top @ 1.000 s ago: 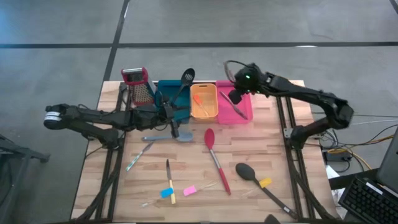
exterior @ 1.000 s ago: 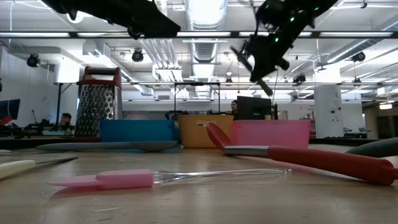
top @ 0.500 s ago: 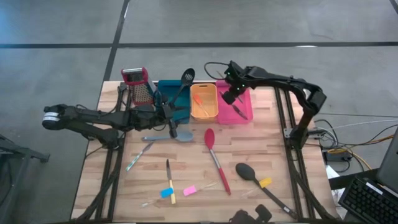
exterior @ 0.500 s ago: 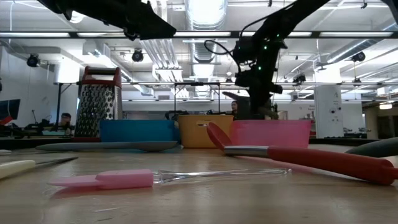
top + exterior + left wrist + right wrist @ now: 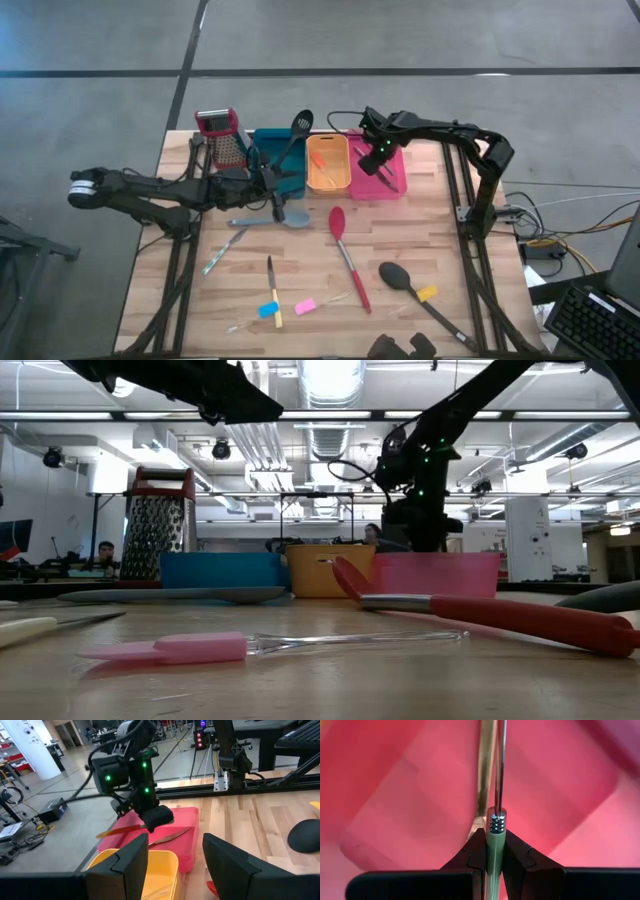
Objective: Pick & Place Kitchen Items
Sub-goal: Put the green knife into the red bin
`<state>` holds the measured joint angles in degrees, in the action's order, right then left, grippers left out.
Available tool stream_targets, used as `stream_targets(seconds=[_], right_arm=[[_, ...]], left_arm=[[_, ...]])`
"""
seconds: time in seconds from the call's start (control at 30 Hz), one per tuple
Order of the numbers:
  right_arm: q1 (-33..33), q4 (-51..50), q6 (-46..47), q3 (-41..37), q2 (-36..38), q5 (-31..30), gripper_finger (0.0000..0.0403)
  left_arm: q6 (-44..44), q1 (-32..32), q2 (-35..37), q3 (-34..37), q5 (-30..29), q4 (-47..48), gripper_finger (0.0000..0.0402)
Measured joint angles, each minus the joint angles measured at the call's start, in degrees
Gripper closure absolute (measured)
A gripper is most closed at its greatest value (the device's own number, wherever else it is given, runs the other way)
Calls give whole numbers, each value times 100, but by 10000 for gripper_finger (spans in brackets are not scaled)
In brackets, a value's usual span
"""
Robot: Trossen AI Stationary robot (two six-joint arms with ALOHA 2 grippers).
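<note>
Since a second ago the right gripper [image 5: 372, 160] has swung down over the pink rectangular bin [image 5: 392, 186], jaws pinching the pale green handle of a slim, stiff, light metal tool [image 5: 496, 827], best held mid-handle.

No legible text, label, brand, number or sign appears in any view — neither on the tabletop [image 5: 420, 235], nor on the three bins along its far edge, nor on the utensils, nor in the room beyond.
</note>
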<state>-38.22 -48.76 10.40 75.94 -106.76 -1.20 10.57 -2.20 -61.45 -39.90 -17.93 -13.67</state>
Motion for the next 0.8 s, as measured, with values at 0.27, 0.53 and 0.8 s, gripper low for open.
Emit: stream_targets(seconds=[0.27, 0.53, 0.8], right_arm=[[2, -297, 63, -16, -384, 279, 379], [-4, -682, 24, 14, -813, 360, 379], [-7, -654, -24, 113, -831, 304, 335]], left_arm=[[-7, -2, 0, 0, 0, 2, 209], [-7, -2, 0, 0, 0, 2, 209], [-7, -2, 0, 0, 2, 6, 209]])
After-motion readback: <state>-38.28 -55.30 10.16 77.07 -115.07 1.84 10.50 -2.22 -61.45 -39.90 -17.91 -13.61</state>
